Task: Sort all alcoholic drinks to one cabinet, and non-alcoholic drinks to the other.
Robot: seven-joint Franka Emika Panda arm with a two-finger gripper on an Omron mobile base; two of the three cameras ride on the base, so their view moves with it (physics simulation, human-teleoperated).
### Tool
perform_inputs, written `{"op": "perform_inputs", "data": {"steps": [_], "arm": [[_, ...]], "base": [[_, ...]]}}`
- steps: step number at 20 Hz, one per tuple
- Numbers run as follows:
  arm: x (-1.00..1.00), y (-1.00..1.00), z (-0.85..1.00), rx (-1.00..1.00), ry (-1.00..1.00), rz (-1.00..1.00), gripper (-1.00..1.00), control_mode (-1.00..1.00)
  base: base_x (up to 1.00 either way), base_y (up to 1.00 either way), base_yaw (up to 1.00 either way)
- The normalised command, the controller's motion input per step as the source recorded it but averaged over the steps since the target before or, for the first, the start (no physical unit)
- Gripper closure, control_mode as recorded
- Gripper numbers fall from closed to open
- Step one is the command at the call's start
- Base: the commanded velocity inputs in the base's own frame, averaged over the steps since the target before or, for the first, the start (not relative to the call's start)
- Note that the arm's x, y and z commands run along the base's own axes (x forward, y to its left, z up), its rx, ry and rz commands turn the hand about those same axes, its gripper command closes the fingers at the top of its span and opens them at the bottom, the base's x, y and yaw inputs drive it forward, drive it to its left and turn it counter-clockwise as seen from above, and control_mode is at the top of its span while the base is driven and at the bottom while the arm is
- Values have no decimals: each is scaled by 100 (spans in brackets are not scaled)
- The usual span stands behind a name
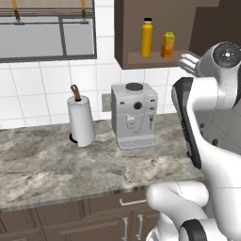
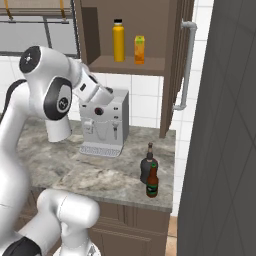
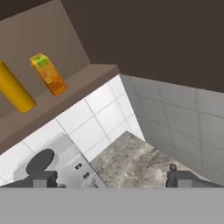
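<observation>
The tall yellow-orange bottle (image 1: 147, 37) (image 2: 118, 41) (image 3: 15, 92) and the orange juice carton (image 1: 167, 45) (image 2: 139, 49) (image 3: 49, 74) stand side by side on the shelf of an open cabinet (image 1: 136, 60) (image 2: 95, 30). On the counter's right end stand the squat black bottle (image 2: 148, 167) and, in front of it, the slim brown beer bottle (image 2: 152, 183). My gripper (image 1: 188, 62) (image 2: 111, 95) (image 3: 111, 179) hangs open and empty above the coffee machine, below and to the right of the cabinet shelf, touching nothing.
A grey coffee machine (image 1: 134, 115) (image 2: 102, 125) stands on the marble counter (image 1: 70, 164) under the cabinet. A paper towel roll (image 1: 81, 120) stands to its left. The cabinet door (image 2: 172, 60) with its grey handle (image 2: 186, 65) swings out over the counter's right end. A tall dark panel (image 2: 225, 125) bounds the right.
</observation>
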Motion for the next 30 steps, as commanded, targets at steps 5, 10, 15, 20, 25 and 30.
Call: {"op": "perform_inputs", "data": {"steps": [5,10,15,20,25,30], "arm": [[-24,4,-7,0,3,-6,-100,-100],[-25,2,-8,0,0,-5,-100,-100],[-24,0,-13,0,1,-5,-100,-100],[-20,0,-14,0,0,-5,-100,-100],[-15,1,-18,0,2,-4,-100,-100],[-8,18,-20,0,0,-3,-100,-100]], "base": [[0,0,0],[0,0,0],[0,0,0],[0,0,0],[0,0,0],[0,0,0]]}}
